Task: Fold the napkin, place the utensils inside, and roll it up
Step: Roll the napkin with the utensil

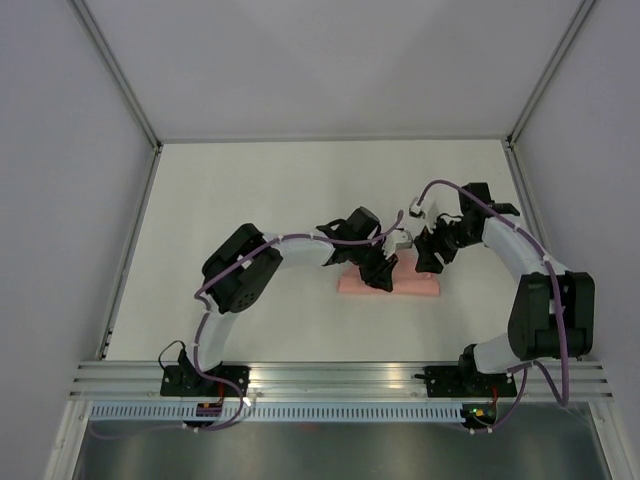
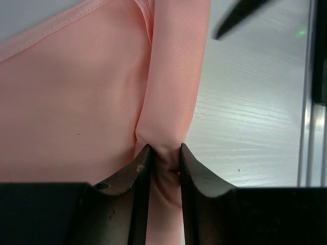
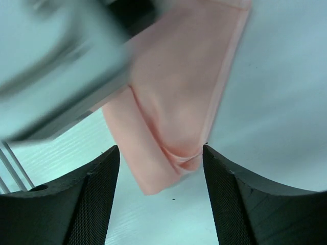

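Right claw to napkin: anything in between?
Nothing. In the right wrist view the open right claw frames the napkin end, only bare table between them.

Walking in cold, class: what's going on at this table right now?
Two robot arms are working on a salmon-pink napkin, which lies folded or rolled only along one edge, the rest still flat, in the middle of the white table. The left gripper is shut on a fold of the cloth. The right gripper is open, with the napkin's end lying between its fingers but not gripped. No utensils are visible, and whether any are inside cannot be told.
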`<state>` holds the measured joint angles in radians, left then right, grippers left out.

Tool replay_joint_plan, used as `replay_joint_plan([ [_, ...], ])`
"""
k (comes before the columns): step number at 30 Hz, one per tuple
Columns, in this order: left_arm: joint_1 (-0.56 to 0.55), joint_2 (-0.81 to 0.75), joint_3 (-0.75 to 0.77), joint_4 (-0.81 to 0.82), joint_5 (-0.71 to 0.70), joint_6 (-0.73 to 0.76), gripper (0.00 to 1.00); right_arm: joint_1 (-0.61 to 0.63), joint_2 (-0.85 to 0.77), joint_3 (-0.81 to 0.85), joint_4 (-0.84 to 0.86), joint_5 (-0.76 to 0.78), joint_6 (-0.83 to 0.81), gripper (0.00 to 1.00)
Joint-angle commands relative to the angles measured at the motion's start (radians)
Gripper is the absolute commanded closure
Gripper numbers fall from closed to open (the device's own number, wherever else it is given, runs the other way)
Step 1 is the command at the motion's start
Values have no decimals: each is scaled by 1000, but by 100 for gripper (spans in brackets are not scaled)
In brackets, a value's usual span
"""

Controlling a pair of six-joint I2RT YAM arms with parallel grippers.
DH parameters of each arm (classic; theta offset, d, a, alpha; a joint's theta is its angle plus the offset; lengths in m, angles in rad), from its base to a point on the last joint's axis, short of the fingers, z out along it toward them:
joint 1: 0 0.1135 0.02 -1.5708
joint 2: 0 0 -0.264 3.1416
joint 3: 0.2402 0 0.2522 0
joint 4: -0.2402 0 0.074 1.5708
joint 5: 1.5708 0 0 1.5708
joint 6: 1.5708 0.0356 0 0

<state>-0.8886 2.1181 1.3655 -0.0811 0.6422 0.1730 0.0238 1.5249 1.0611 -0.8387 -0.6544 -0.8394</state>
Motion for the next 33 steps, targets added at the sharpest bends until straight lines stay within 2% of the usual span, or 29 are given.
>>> replay_joint_plan([
  [1,39,101,33,-268,132,-113,96,4,-158,-151,79,-24,-70,28],
  [7,66,180,121,-327,217,-162,95,74,-336,-373,275,36,-75,24],
  [13,73,229,170,-355,254,-213,94,280,-480,-536,490,200,5,20],
  [17,74,247,187,-353,263,-234,93,381,-447,-550,541,257,29,21],
  [21,76,250,193,-353,255,-251,93,416,-391,-543,570,283,51,23],
  [29,76,249,201,-355,261,-262,87,449,-315,-535,598,300,75,37],
  [30,74,249,202,-353,260,-263,84,449,-310,-530,598,303,79,42],
  [31,76,249,202,-353,258,-264,76,450,-299,-530,598,305,80,46],
  [33,76,238,201,-345,248,-267,66,449,-287,-527,587,305,80,58],
])
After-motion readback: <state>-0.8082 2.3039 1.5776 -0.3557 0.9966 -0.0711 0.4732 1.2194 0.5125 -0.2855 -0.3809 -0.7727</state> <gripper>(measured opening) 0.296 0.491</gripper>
